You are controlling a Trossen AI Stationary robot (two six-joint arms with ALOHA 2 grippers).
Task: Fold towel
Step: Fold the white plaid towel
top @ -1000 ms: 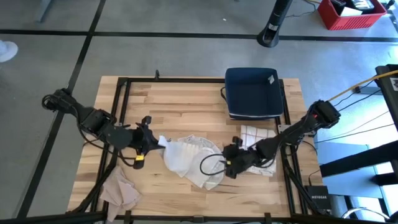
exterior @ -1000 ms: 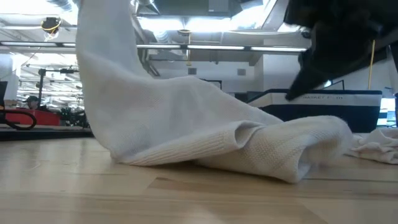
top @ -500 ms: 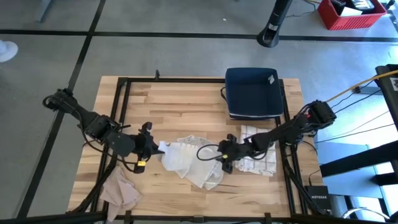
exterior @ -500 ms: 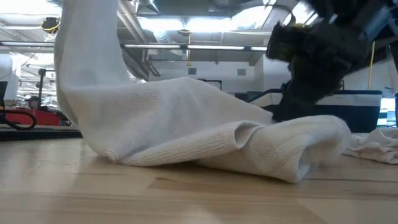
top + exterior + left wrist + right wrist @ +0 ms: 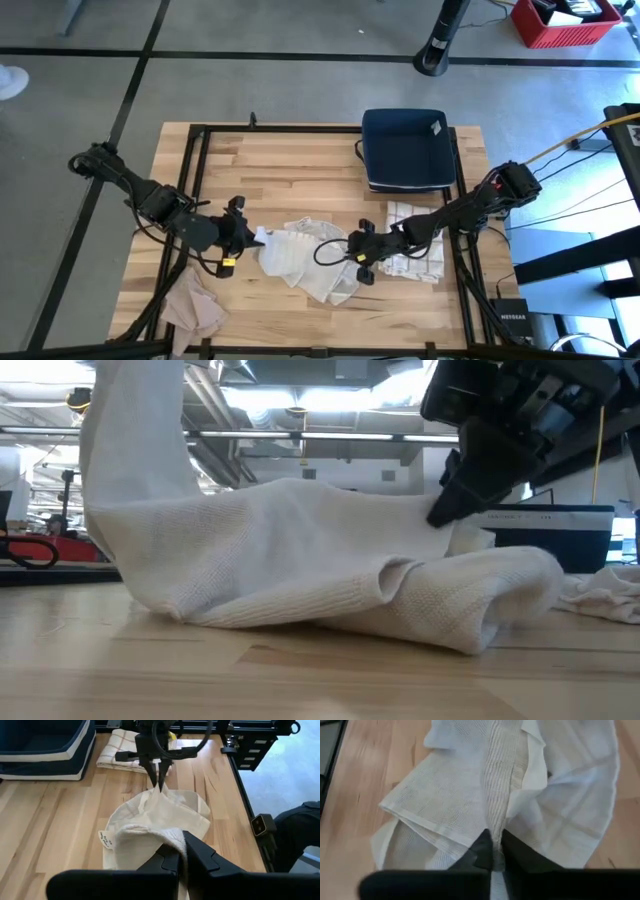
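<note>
The left gripper (image 5: 181, 854) has its fingers pinched together on one edge of the white towel (image 5: 300, 258), and the right gripper (image 5: 492, 851) is still closing on a ribbed fold at the towel's opposite edge, so the cloth is held only by the left gripper so far. The towel is a cream-white, loosely woven piece, crumpled and bunched near the front middle of the table, partly lifted at the left gripper's end and rising in a tall fold in the low view, with a small label at one hem (image 5: 104, 839). It lies on a light wooden butcher-block table (image 5: 300, 175) edged by a black metal frame. Beside the right arm rests a folded checked cloth (image 5: 415, 250), and a crumpled tan cloth (image 5: 192, 305) sits at the front left corner. Toward the back right of the table stands a dark blue bin (image 5: 404, 148), whose contents cannot be made out. The table stands on a grey floor; a red crate (image 5: 565, 20) sits on it at the far right. The low view shows a ceiling with bright strip lights (image 5: 300, 398).
</note>
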